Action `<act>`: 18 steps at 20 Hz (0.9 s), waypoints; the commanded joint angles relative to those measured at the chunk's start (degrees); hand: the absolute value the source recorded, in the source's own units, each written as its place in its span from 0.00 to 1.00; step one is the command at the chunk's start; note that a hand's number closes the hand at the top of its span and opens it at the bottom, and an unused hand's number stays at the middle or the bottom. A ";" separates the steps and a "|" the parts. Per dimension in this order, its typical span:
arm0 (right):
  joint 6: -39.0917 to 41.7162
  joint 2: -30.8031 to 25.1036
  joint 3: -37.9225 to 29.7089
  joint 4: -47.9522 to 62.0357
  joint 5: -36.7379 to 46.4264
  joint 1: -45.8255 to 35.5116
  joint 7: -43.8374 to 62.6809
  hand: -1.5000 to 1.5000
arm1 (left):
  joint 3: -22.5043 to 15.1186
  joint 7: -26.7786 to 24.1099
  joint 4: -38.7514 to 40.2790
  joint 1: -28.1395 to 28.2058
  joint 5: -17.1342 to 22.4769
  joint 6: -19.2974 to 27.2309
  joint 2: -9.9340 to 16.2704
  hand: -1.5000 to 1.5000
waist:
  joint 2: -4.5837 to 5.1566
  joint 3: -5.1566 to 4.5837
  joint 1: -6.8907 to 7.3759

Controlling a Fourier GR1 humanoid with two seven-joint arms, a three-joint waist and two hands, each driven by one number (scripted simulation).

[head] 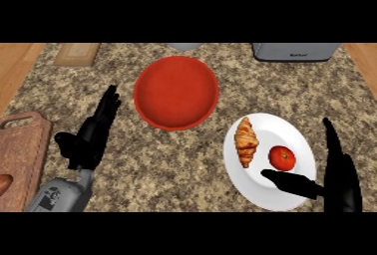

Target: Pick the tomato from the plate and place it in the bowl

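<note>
While the right hand (331, 187) reaches over the near edge of the white plate (290, 132), its fingers stand straight and spread wide from the thumb, and it has hold of nothing. The thumb lies across the plate's lower part, its tip just short of the tomato (282, 158), which sits just beyond and slightly outward of that tip; whether the two touch cannot be told. The long fingers run up along the plate's outer rim, on the far side of the tomato from the croissant (247, 141). That croissant lies on the same plate, inward of the tomato and well clear of the thumb, stretched lengthwise away from the hand. Further ahead of the right hand and off toward the robot's left sits the red bowl (176, 93), on the speckled stone counter (177, 169), apart from the plate. Between the bowl and the wooden cutting board (22, 149) the left hand (92, 137) shows, open, fingers straight and pointing away, holding nothing. At the counter's far edge, beyond the right hand, stands a grey toaster (296, 51)
</note>
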 commanded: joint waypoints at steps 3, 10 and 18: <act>4.08 0.56 -3.42 2.32 -4.20 1.63 -3.48 0.00 | 4.08 2.54 -2.90 2.18 -1.72 -2.41 -0.39 0.50 | -0.06 0.06 -0.16; 1.58 4.69 -0.87 -1.77 -2.94 7.28 -8.67 0.00 | 2.95 4.93 -6.67 4.42 -6.85 -1.77 -4.10 0.50 | -0.14 0.07 -0.15; 1.65 6.61 -3.79 -1.45 -9.63 8.97 -17.80 0.00 | 7.07 0.01 -0.51 3.85 -8.19 -6.10 -6.76 0.50 | -0.06 0.05 -0.27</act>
